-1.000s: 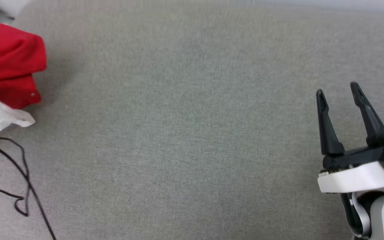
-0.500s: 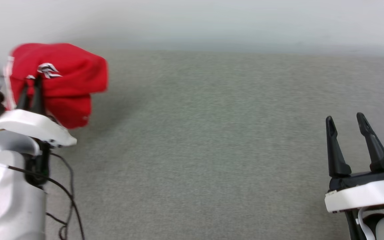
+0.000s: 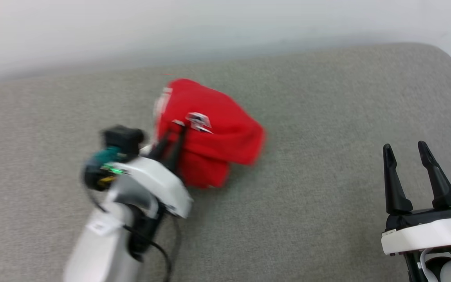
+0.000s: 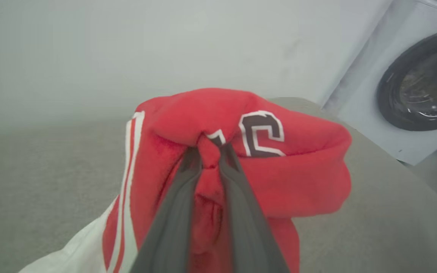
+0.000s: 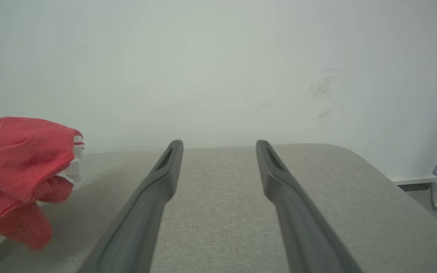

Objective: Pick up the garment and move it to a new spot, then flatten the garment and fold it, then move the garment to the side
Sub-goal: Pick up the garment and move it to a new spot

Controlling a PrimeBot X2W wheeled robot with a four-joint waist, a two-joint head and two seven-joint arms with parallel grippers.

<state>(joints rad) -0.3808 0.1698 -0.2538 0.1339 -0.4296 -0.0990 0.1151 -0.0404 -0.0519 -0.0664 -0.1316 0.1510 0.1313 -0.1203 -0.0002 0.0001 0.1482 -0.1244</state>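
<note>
My left end effector (image 3: 176, 131) is clenched on the garment (image 3: 225, 145), its two dark fingers pinching a fold of red cloth between their tips. The shirt hangs from that pinch as a bunched lump over the far middle of the grey fabric-covered surface (image 3: 327, 176), not far from the surface's back edge where the pale wall (image 3: 210, 31) rises. In my left wrist view the dark, white-outlined lettering (image 4: 260, 132) sits just beside the fingertips, the red-and-white striped trim (image 4: 129, 170) runs down the side of the bunch, and a white sleeve (image 4: 82, 246) trails below it. I cannot tell whether the lowest folds touch the surface; the head view is blurred there. My right end effector (image 3: 404, 145) is released, its fingers spread wide with nothing between them, high over the near right part of the surface and well apart from the shirt. A black cable (image 3: 163, 250) loops from my left forearm above the near part of the surface. Past the surface's rounded far right corner stands a white appliance (image 4: 412, 87) with a dark round door.
</note>
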